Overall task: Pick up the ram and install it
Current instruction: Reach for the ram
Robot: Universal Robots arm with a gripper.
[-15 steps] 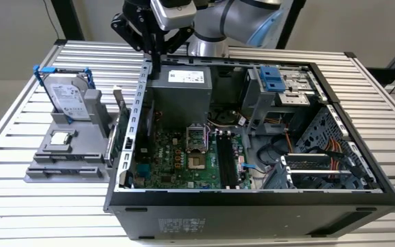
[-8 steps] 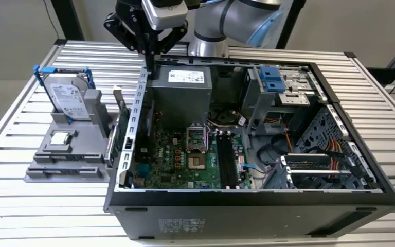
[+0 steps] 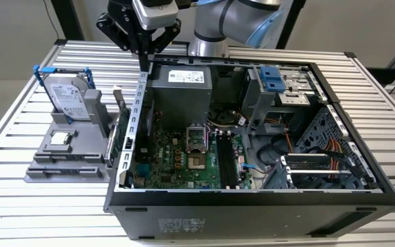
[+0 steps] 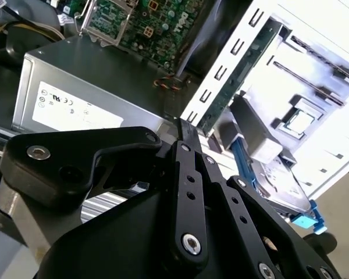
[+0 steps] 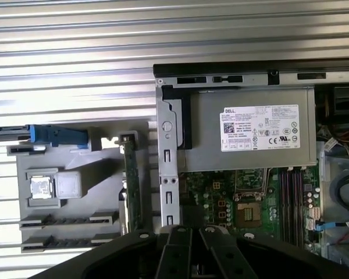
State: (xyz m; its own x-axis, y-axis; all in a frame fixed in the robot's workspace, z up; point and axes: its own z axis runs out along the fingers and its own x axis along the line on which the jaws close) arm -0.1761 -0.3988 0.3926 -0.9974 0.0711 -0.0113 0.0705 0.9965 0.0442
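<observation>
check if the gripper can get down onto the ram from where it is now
Probably yes: the ram stands on edge in the grey holder with nothing above its top edge. But the case wall stands close beside it, so room looks tight for the gripper.

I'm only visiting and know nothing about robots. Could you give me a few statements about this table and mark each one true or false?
1. The ram stands on edge in the grey holder, outside the computer case. True.
2. The gripper holds the ram. False: it hangs shut and empty over the case's rim, apart from the ram.
3. The hard drive lies flat inside the case. False: it stands upright in the holder.
4. The small square processor chip rests in the holder. True.
5. The case is closed up. False: its side is open and the motherboard shows.
</observation>
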